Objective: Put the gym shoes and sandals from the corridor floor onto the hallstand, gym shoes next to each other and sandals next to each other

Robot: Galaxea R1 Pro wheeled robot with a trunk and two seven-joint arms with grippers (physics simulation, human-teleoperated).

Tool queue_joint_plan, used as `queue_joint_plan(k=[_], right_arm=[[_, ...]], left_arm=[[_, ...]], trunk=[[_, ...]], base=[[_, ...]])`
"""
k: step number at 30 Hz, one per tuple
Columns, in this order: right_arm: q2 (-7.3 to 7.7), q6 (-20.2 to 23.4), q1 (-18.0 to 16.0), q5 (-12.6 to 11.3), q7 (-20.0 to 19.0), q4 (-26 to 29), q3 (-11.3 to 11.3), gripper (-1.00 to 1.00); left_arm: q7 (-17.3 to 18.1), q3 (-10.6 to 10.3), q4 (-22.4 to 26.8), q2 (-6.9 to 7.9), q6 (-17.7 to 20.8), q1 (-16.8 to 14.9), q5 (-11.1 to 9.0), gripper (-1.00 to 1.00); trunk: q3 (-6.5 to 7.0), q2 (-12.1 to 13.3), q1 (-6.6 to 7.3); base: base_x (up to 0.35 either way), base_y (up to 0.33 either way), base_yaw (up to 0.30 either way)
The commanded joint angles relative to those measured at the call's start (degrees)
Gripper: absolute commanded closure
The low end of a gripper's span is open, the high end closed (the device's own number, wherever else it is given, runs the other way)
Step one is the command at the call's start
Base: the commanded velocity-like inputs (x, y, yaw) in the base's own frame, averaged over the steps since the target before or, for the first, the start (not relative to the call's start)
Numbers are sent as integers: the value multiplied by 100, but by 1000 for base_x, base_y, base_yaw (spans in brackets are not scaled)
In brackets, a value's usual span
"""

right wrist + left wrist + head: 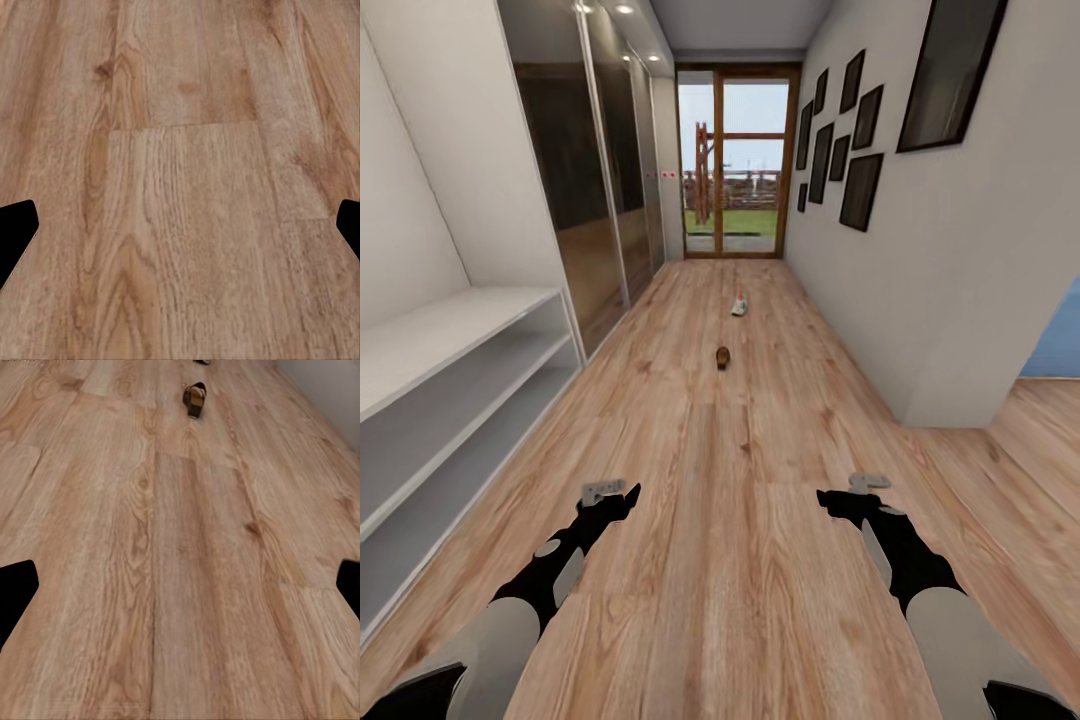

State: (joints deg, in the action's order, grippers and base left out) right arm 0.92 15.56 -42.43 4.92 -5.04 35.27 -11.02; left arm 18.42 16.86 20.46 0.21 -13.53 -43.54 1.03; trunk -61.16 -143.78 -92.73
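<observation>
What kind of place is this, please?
Most likely a home corridor: long wood-plank floor, framed pictures on one wall, a glass door at the far end, a white shoe rack beside.

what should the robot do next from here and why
Probably roll forward down the corridor toward the sandal, the nearer of the two shoes in the head view, with the gym shoe farther behind it. Both lie on the corridor floor well beyond the arms. The left gripper and right gripper are open and empty, so nothing needs placing first.
</observation>
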Motion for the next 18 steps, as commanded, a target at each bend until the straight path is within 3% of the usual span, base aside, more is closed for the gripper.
queue_joint_plan(k=[1, 18], right_arm=[[-4, 31, -2, 53, -49, 9, -32, -100], [-4, 29, -2, 53, -47, 10, -32, -100]], left_arm=[[48, 45, -7, -3, -10, -5, 11, -100], [48, 45, -7, -3, -10, -5, 11, -100]], trunk=[[-5, -2, -2], [-5, -2, -2]], base=[[349, 0, 0], [349, 0, 0]])
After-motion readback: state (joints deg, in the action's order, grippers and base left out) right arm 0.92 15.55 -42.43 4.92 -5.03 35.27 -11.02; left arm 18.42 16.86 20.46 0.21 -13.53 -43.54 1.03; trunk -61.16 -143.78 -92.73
